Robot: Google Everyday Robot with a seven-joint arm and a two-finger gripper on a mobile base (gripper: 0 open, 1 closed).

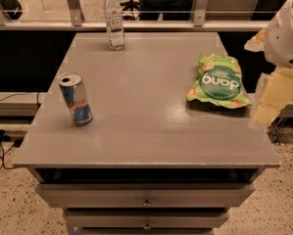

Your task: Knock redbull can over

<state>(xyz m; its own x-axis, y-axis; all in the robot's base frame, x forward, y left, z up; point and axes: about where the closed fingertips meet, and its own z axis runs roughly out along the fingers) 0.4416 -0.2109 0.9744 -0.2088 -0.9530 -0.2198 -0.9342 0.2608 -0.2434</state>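
Camera view looks down on a grey table (151, 136) with a smooth, slightly shiny top and drawers (146, 196) with small knobs below its front edge. Redbull can (76, 99) stands upright at the left of the frame, near the table's left edge: a slim metal cylinder with blue and silver panels, a red mark and a silver top. At the far right edge of the frame the gripper (269, 102), pale cream and blocky, hangs just off the table's right side beneath a rounded white arm (287, 33); whether it is spread or closed cannot be told from this view. A crinkled green snack bag (217, 81), soft and puffy, lies flat at centre right between gripper and can. A clear plastic bottle (114, 19) with a white cap stands at the upper middle, by the back edge, well apart from the can. The task looks to be at its start, in the approach: the can is untouched and the gripper is well apart from it, across the whole table. The next move likely calls for a long reach to the left, passing over or in front of the bag, then a sideways push high on the can, which is light, tall and narrow and should tip easily and may roll.
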